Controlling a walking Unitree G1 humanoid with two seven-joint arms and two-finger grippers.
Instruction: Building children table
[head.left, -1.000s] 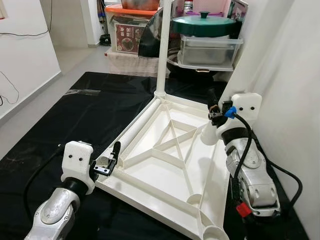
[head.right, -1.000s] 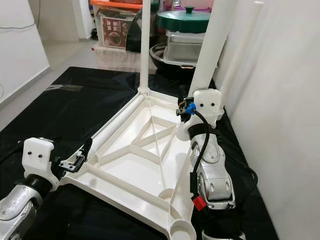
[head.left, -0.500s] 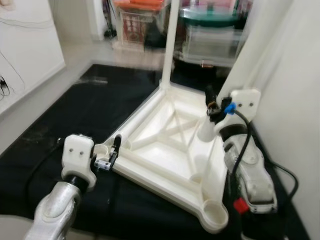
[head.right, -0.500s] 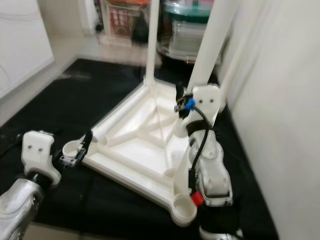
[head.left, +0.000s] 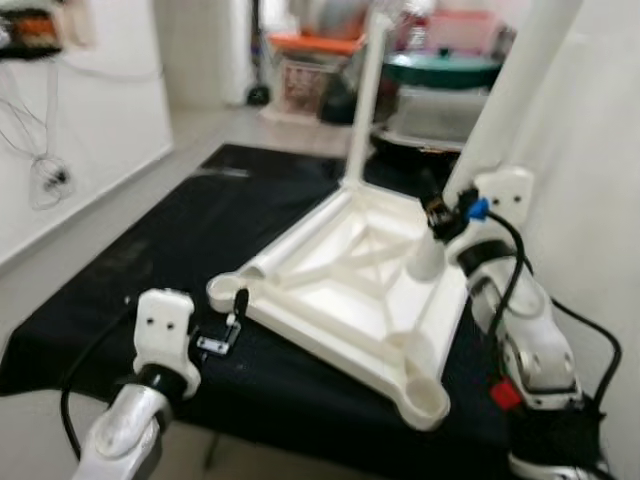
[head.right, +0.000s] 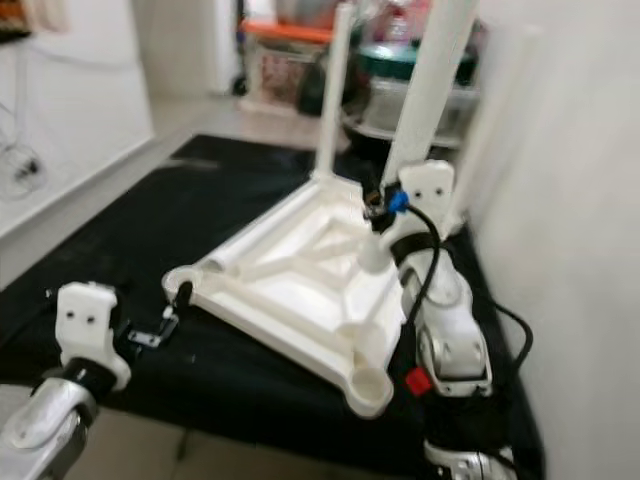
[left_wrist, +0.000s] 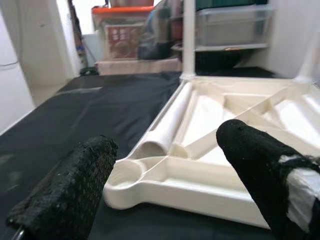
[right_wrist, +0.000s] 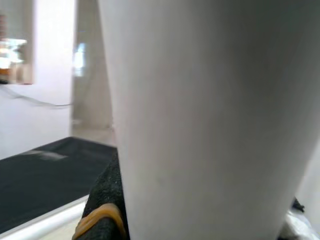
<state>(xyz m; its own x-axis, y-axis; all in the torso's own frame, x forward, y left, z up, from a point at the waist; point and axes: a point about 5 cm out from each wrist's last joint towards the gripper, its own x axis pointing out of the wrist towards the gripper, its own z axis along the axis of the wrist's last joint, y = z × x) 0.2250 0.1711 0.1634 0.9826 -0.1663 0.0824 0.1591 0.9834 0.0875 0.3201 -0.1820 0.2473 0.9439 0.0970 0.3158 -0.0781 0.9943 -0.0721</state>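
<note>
Lay upside down on a black mat (head.left: 150, 260): the white tabletop (head.left: 345, 300), ribbed underside up, one corner toward the camera, the opposite corner away toward the storage boxes (head.left: 440, 85). Ran diagonally across the mat, near-left socket corner (head.left: 228, 292) to far right.

Stood upright from the far corner: a thin white leg (head.left: 365, 100), long axis vertical, top cut off by the frame edge. Held up over the right side of the tabletop: a second, thicker-looking leg (head.right: 430, 90), tilted slightly, lower end free. Lay along the left edge of the tabletop: a third leg (left_wrist: 170, 117), long axis level and pointing away toward the upright thin leg, open end next to the near-left socket.

Held at the second leg, low down near the free end: the right gripper (head.left: 435, 212), arm bent upward from below. Seen close in the right wrist view: the leg as a broad white column, with one black finger (right_wrist: 102, 210) pressed against its side. Clamped on that leg, by the look of it, though the far finger was hidden.

Hung just short of the near-left socket corner: the left gripper (left_wrist: 175, 185), clear of the plastic. Fingers (left_wrist: 75, 185) spread wide, nothing between them, the corner and the lying leg's open end showing through the gap.

Behind the mat: stacked bins and a green lid (head.left: 440, 68), all blurred.
</note>
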